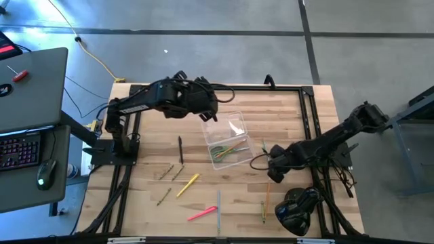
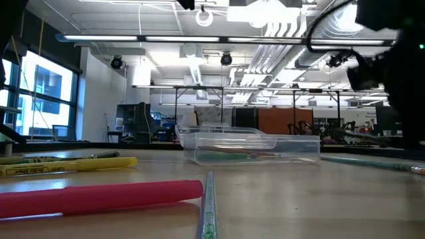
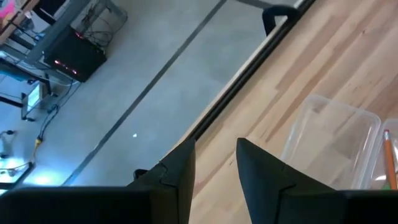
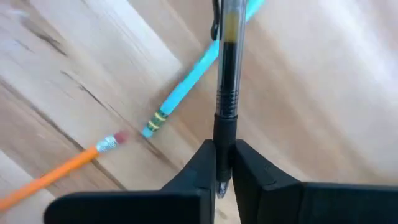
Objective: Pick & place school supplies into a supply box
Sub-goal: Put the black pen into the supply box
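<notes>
The clear supply box (image 1: 227, 139) stands mid-table with green-handled scissors and an orange pencil inside; it also shows in the low view (image 2: 255, 147). My left gripper (image 1: 210, 115) hovers open at the box's far-left corner (image 3: 216, 168). My right gripper (image 1: 273, 173) is to the right of the box and shut on a clear pen with a black grip (image 4: 227, 74). A light blue pencil (image 4: 186, 87) and an orange pencil (image 4: 56, 174) lie flat on the wood beneath it. A yellow marker (image 1: 188, 184), a pink marker (image 1: 202, 213), brown pencils (image 1: 169, 173) and a black pen (image 1: 181, 149) lie loose on the table. My right gripper pinches the pen between its two fingers at the end just below the ribbed black grip (image 4: 224, 134). The pen lies along the fingers and sticks out ahead of them, its clip end (image 4: 216, 18) farthest away. It crosses over the light blue pencil.
A bulky black object (image 1: 298, 210) sits at the near right. A clear pen (image 1: 218, 203), an orange pencil (image 1: 267, 193) and a green pencil (image 1: 263, 210) lie near the front edge. A black frame (image 1: 308, 108) borders the tabletop. A desk with a laptop (image 1: 27, 88) stands left.
</notes>
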Robot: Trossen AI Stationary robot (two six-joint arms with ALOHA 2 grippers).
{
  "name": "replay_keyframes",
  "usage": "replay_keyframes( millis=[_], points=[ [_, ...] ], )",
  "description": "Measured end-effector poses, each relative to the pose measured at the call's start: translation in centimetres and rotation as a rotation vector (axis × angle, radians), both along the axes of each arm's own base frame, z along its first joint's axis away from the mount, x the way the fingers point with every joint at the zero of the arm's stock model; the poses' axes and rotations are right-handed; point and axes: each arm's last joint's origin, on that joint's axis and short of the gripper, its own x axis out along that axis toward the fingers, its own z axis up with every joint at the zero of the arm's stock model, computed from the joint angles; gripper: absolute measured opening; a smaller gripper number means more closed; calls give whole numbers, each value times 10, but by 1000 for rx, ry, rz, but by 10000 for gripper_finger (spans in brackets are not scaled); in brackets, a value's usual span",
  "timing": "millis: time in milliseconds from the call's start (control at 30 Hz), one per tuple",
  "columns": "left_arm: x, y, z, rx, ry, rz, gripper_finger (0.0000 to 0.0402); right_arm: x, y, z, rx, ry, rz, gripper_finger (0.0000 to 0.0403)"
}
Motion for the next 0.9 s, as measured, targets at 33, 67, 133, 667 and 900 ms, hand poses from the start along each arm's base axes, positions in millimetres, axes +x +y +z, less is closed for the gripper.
replay_keyframes(
  millis=[33,67,133,667,900],
  points=[
    [-2,0,1,0,-4,0,150,4,0,7,-28,-21,9,9],
    [-3,0,3,0,-11,1,150,8,0,14,-60,-50,21,7],
    [-6,0,6,-1,-20,0,150,17,-3,27,-141,-107,66,8],
    [-8,0,11,6,-53,-12,149,106,-35,42,-237,-276,661,3],
    [-8,0,11,1,-51,-17,149,135,-33,10,-286,-72,860,4]
  ],
)
